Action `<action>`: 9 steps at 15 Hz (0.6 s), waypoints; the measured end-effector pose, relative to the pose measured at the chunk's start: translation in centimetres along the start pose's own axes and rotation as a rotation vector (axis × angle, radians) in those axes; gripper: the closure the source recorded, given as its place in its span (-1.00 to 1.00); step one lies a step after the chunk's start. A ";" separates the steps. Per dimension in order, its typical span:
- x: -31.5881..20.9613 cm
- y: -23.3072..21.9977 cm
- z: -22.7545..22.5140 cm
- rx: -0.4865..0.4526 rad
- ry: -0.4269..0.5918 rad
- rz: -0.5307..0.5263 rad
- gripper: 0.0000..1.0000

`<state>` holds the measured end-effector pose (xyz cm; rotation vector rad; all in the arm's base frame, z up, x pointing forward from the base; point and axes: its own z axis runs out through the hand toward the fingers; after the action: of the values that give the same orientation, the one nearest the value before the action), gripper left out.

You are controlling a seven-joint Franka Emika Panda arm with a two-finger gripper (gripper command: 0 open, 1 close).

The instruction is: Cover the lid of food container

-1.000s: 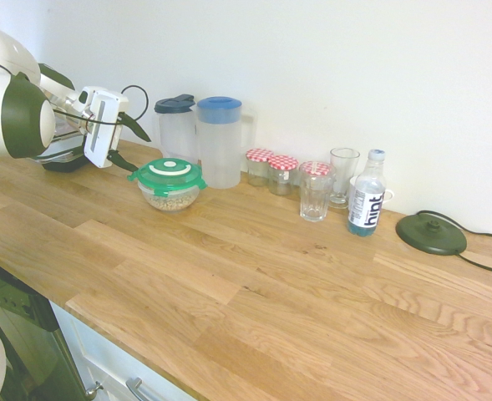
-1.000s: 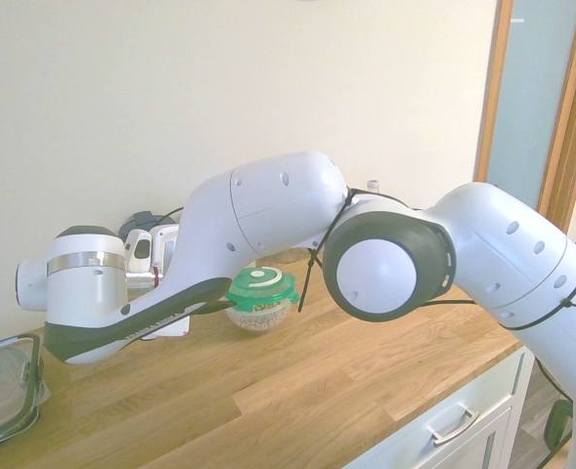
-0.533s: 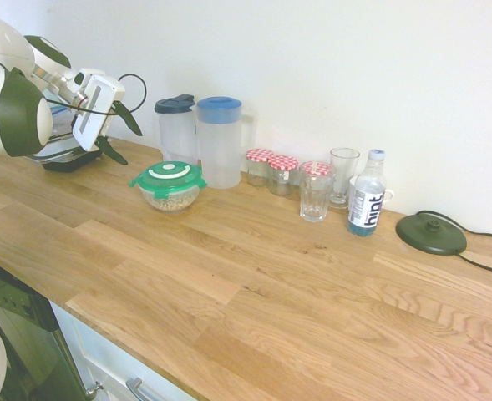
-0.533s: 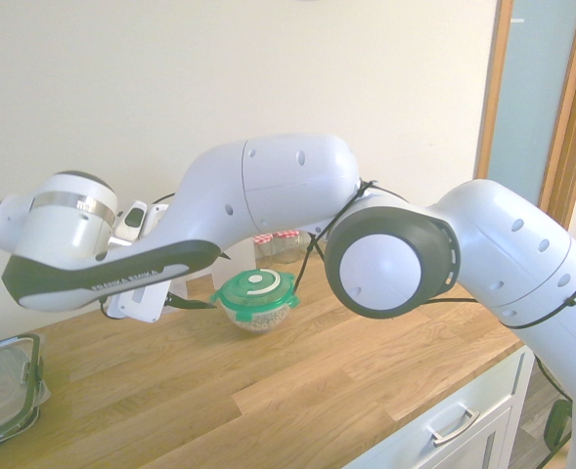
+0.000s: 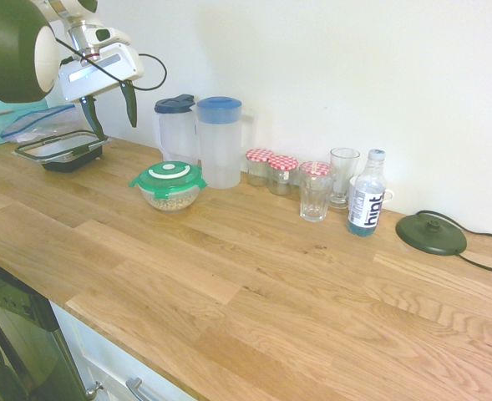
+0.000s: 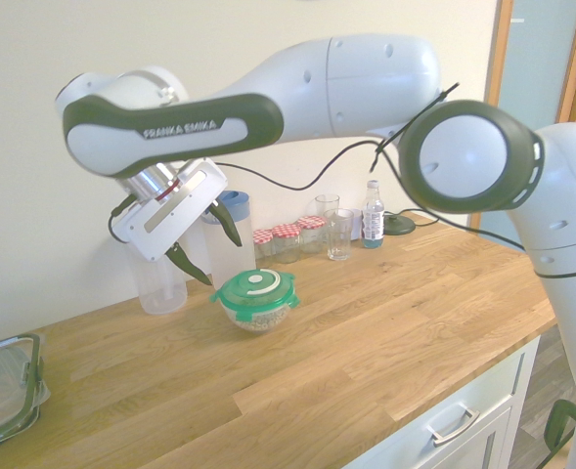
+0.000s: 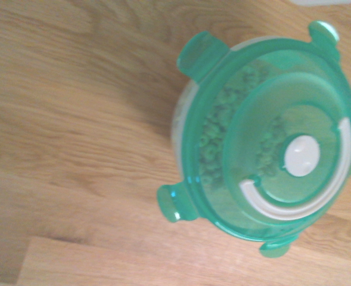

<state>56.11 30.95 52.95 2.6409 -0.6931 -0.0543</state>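
On the worktop (image 5: 254,276), green lid (image 5: 168,175) sits on the food container (image 5: 169,198), just in front of the jugs (image 5: 202,138). Gripper (image 5: 109,113) has lifted well clear since a second ago; jaws wide open, empty.

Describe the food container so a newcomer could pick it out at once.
On the wooden countertop, find the two tall lidded jugs against the wall. The food container stands just in front of them, a low round clear bowl of beige grains. It alone wears a green lid with a white ring.
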 end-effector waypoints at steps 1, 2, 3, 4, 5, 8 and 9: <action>0.5 0.9 0.1 0.062 -0.043 -0.006 -1.00; 1.0 1.8 0.3 0.124 -0.086 -0.007 -1.00; 1.5 2.7 0.6 0.180 -0.124 -0.001 -1.00; 2.1 3.8 1.0 0.216 -0.143 0.009 -1.00; 2.6 5.2 1.6 0.225 -0.143 0.020 -1.00; 3.4 10.0 2.6 0.241 -0.127 0.039 -1.00; 3.3 11.7 3.0 0.234 -0.118 0.044 -1.00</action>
<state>53.18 18.96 55.02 2.8626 -0.8421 -0.1237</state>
